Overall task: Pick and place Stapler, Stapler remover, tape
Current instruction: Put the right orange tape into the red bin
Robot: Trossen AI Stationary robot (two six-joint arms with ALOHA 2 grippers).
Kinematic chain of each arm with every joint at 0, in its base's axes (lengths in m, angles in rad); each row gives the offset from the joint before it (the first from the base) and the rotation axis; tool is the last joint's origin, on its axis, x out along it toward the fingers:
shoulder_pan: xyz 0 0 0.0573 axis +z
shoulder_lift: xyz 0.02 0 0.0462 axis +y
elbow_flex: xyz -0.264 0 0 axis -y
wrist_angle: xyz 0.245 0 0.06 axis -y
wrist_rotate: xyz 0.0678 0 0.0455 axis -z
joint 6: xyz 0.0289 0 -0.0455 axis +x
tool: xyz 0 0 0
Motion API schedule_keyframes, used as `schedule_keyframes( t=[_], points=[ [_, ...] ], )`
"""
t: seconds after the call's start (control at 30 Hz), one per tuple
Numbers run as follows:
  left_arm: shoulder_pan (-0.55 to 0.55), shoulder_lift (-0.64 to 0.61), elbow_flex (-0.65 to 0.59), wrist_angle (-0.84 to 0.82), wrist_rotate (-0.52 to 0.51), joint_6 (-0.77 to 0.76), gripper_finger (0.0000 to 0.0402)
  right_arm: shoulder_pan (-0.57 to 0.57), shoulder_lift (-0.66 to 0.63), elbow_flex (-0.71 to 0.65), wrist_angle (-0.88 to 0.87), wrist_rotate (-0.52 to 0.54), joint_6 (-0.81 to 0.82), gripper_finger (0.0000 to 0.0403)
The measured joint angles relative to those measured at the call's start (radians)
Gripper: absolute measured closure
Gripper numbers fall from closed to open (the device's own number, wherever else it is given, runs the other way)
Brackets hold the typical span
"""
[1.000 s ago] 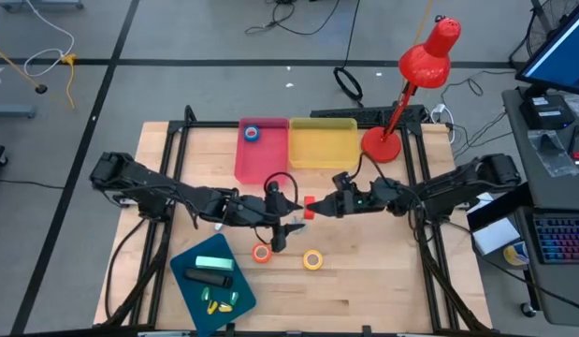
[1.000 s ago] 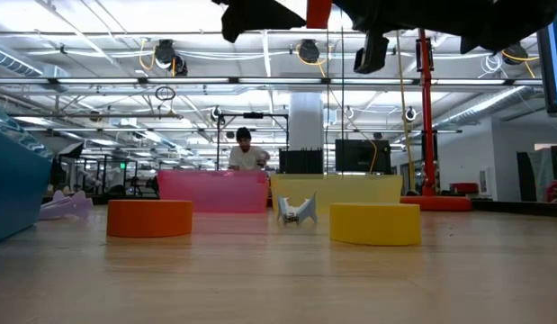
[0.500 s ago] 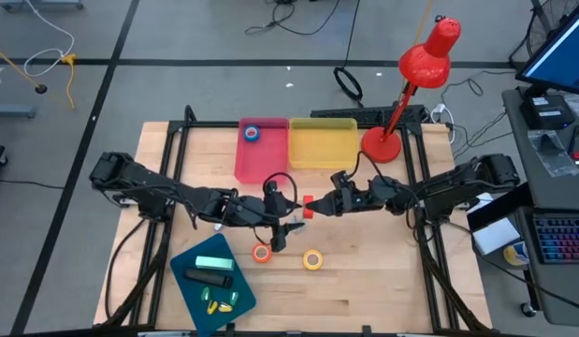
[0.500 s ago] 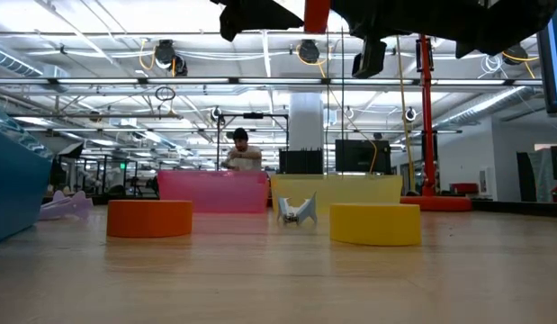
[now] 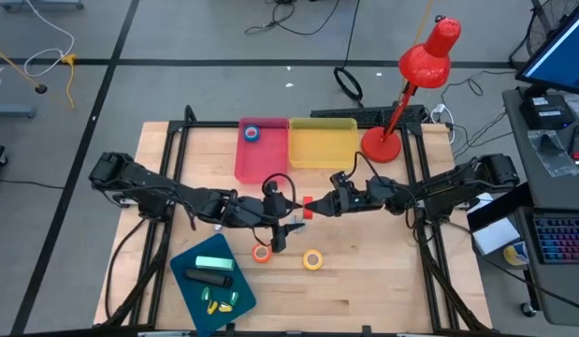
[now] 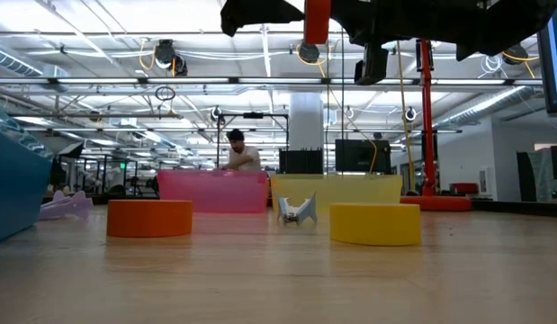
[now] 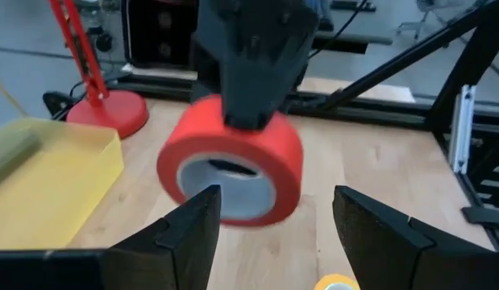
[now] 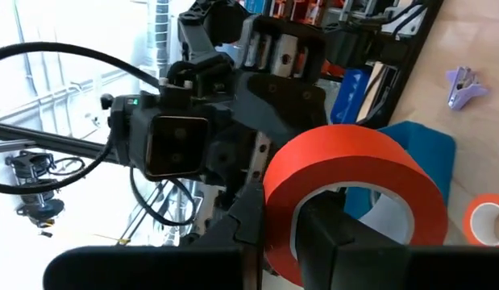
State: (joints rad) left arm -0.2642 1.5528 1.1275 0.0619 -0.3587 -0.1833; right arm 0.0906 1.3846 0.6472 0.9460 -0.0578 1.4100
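Item: red tape (image 5: 309, 207), centre of the high view, lifted off the table. My right gripper (image 5: 319, 206) is clenched on its rim. My left gripper (image 5: 291, 205) faces it with fingers spread and nothing in them. I judge the roll light, stiff and smooth-sided (likely to slip), so I'd pinch across the ring wall. Orange tape (image 5: 261, 253) and yellow tape (image 5: 312, 259) lie lower centre; blue tape (image 5: 252, 133) sits in the pink bin (image 5: 256, 164), upper centre.

A grey floor (image 5: 177, 37) with loose cables (image 5: 298, 14) surrounds the tabletop (image 5: 383, 281); beyond stretches a bright hall with ceiling pipes (image 6: 125, 81) and a person (image 6: 238, 151).
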Motion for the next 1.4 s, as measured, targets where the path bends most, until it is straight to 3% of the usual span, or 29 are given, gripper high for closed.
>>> schedule_keyframes(
  t=[0.67, 0.8, 0.93, 0.97, 1.13, 1.27, 1.4],
  points=[
    [0.03, 0.065, 0.005, 0.123, 0.098, -0.02, 0.0169, 0.001, 0.0, 0.0, 0.003, 0.03, -0.001, 0.0373],
    [0.041, 0.059, 0.005, 0.104, 0.105, -0.039, 0.0227, 0.001, 0.0, 0.0, 0.0, 0.03, -0.02, 0.0373],
    [0.054, 0.054, 0.005, 0.091, 0.187, -0.051, 0.0344, 0.002, -0.001, 0.0, -0.004, 0.02, -0.024, 0.0354],
    [0.055, 0.054, 0.005, 0.072, 0.201, -0.056, 0.0363, 0.002, 0.0, 0.0, -0.01, 0.017, -0.033, 0.034],
    [0.053, 0.039, 0.009, -0.108, 0.231, -0.128, 0.0364, -0.011, 0.002, 0.0, -0.039, -0.077, -0.037, 0.0275],
    [0.045, 0.009, 0.001, -0.43, 0.22, -0.196, 0.0364, -0.026, -0.004, 0.001, -0.069, -0.16, -0.021, 0.0246],
    [0.066, -0.039, 0.005, -0.664, 0.092, -0.238, 0.0364, -0.027, 0.0, 0.0, -0.094, -0.176, -0.011, 0.0232]
  ],
)
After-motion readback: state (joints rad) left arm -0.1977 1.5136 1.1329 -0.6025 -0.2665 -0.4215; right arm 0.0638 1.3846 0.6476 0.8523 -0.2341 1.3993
